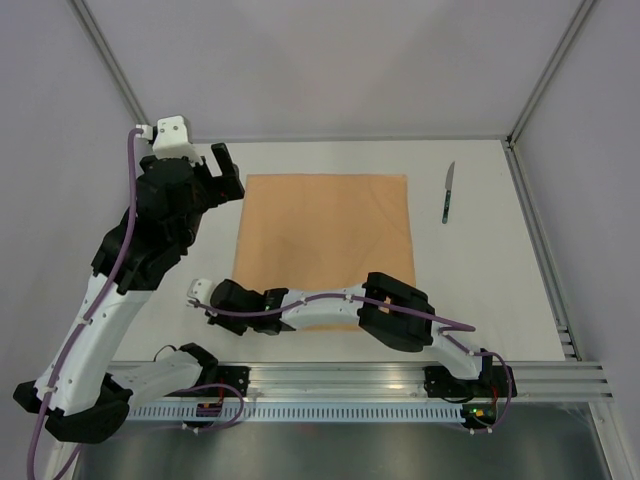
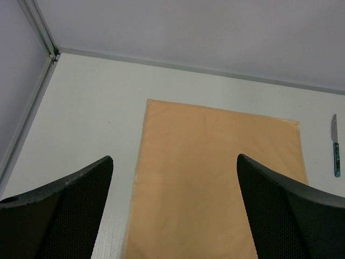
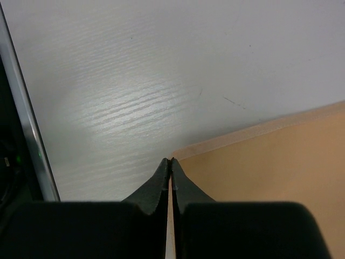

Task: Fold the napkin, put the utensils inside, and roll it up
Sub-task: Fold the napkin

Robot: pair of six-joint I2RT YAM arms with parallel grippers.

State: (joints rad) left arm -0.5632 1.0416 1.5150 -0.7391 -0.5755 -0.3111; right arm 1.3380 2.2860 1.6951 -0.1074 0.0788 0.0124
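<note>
The peach-orange napkin [image 1: 325, 240] lies flat and unfolded on the white table; it also shows in the left wrist view [image 2: 215, 172]. My left gripper [image 1: 215, 172] is open and empty, raised above the napkin's far left corner; its fingers [image 2: 70, 210] frame the cloth. My right arm reaches left across the napkin's near edge. My right gripper [image 1: 202, 297] is shut at the napkin's near left corner [image 3: 186, 154], with a sliver of cloth between its fingertips [image 3: 171, 160]. A knife with a teal handle [image 1: 448, 192] lies right of the napkin, also in the left wrist view [image 2: 335, 145].
Grey walls with metal frame posts close in the table at the back and sides [image 1: 520, 140]. The metal rail carrying the arm bases [image 1: 400, 380] runs along the near edge. White table [image 1: 480, 280] shows right of the napkin.
</note>
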